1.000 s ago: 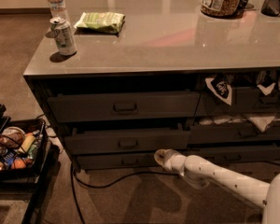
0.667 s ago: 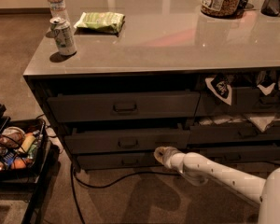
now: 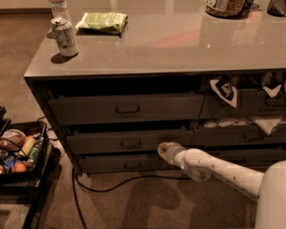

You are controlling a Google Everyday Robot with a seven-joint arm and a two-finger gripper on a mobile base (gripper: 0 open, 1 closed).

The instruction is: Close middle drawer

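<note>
Middle drawer (image 3: 95, 142): its dark-grey front lies directly behind and to the left of the pincer. A dark strip shows above the front, but how far out it stands cannot be told.
Drawer handle (image 3: 131, 143): small bail at the centre of the front, just left of the pincer and at about its height.
Pincer (image 3: 165, 150): at the lower right part of the middle drawer's front, against it or just short of it; contact cannot be told.
Pincer state: cannot tell how wide it stands, and nothing is seen held in it.
Arm (image 3: 214, 168): white, running from the pincer down and right towards the frame's corner.
Top drawer (image 3: 86, 111): taller front with a larger handle, above the pincer.
Bottom drawer (image 3: 105, 163): slim front, just below and left of the pincer.
Right-hand drawers (image 3: 248, 135): to the right of the pincer, with cloth and paper hanging out.
Table (image 3: 181, 42): glossy grey top, well above the pincer.
Soda can (image 3: 66, 36): on the table, up and far left of the pincer.
Green packet (image 3: 102, 22): on the table, beside the can.
Cable (image 3: 109, 185): on the floor, below and left of the pincer.
</note>
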